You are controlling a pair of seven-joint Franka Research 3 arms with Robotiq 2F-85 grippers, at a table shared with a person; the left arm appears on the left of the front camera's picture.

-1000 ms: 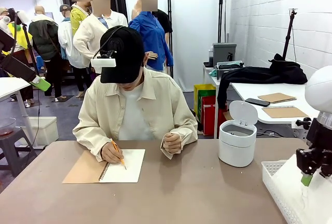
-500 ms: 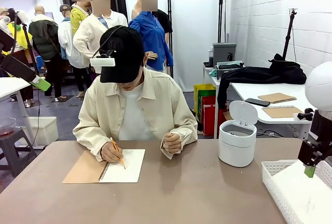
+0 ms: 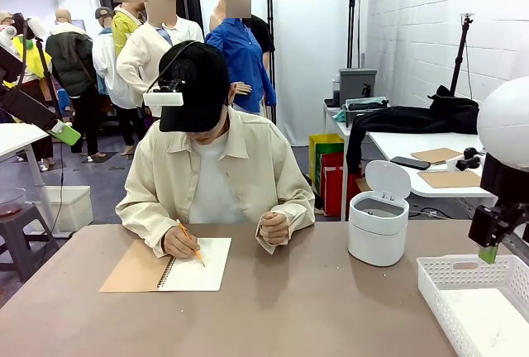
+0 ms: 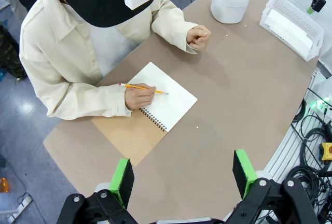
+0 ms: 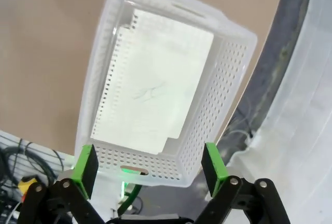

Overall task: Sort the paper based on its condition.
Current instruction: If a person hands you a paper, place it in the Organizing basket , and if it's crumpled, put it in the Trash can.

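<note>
The paper (image 5: pixel 155 84), a couple of white sheets with punched edges and a faint scribble, lies flat in a white perforated basket (image 5: pixel 228 94). Directly above it hangs my right gripper (image 5: pixel 149 169), open and holding nothing. From the front, the right gripper (image 3: pixel 489 251) hovers over the basket (image 3: pixel 463 266) at the table's right end, with the paper (image 3: pixel 496 328) inside. My left gripper (image 4: pixel 183 175) is open and empty, high above the table's near edge.
A person across the table writes with a pencil (image 4: pixel 142 87) in an open spiral notebook (image 3: pixel 194 264), other hand in a fist (image 3: pixel 273 229). A white lidded bin (image 3: pixel 378 225) stands open left of the basket. Cables lie beside the table (image 4: pixel 311 146).
My right gripper has opened and risen away from the basket, leaving the sheet lying inside. The person keeps writing.
</note>
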